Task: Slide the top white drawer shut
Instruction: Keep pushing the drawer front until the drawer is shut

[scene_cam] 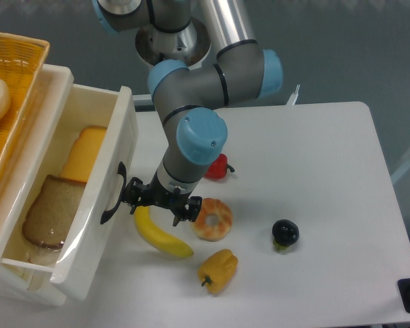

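Note:
The top white drawer (117, 137) stands pulled out at the left, its tall front panel facing right with a black curved handle (112, 198). Inside lie a bagged bread slice (51, 213) and an orange cheese slice (82, 154). My gripper (157, 203) hangs low over the table right beside the front panel, its left finger against the panel by the handle. The fingers look spread apart and hold nothing.
A banana (162, 236), a donut (213, 219), a yellow pepper (217, 270), a red pepper (219, 167) and a small black fruit (285, 233) lie on the white table. An orange wicker basket (17, 65) sits on top at the far left.

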Action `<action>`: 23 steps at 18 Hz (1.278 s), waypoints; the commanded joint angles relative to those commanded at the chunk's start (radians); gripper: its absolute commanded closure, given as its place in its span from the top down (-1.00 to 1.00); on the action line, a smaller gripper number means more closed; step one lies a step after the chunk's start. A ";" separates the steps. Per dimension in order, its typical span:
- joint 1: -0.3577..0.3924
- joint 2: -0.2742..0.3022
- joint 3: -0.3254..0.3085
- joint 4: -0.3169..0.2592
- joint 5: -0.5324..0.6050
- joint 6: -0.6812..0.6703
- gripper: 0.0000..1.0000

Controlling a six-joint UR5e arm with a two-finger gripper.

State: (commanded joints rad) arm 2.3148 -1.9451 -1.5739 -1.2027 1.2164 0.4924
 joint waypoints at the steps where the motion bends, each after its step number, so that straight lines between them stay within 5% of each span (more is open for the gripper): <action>1: -0.005 0.000 0.002 0.003 0.000 0.000 1.00; 23: -0.084 0.002 0.005 0.008 0.000 0.005 1.00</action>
State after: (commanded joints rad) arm 2.2304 -1.9436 -1.5693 -1.1950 1.2164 0.4970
